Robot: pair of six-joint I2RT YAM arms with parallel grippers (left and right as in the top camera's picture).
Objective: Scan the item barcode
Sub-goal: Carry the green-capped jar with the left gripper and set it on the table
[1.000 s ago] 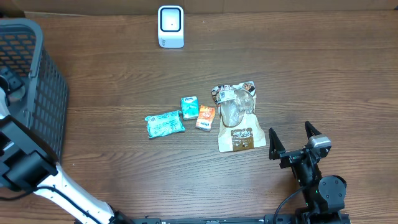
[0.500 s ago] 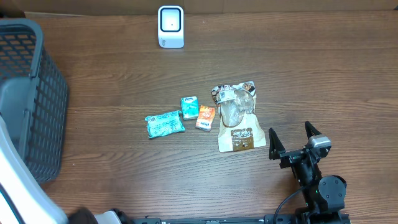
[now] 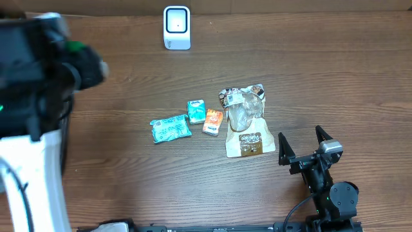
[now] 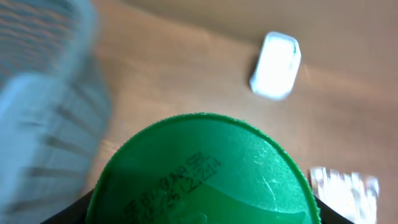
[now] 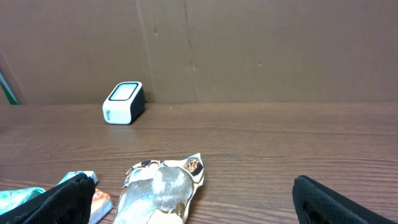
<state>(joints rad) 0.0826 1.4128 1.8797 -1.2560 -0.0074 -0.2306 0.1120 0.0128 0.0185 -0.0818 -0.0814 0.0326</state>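
Most of the left claw [image 4: 202, 210] is blurred; it grips a green lid [image 4: 202, 162] filling the frame's bottom, the rest under it hidden. Right claw [image 3: 300, 136], lower right, is spread wide. Scanner [image 3: 176, 27] sits top centre.

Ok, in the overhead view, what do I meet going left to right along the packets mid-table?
Large teal packet → small teal packet → orange packet → brown bag.

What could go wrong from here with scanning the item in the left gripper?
The left gripper holds a green-lidded container. Only its top shows, so the barcode may face away from the scanner. The surroundings are motion-blurred, so the container might slip at this speed.
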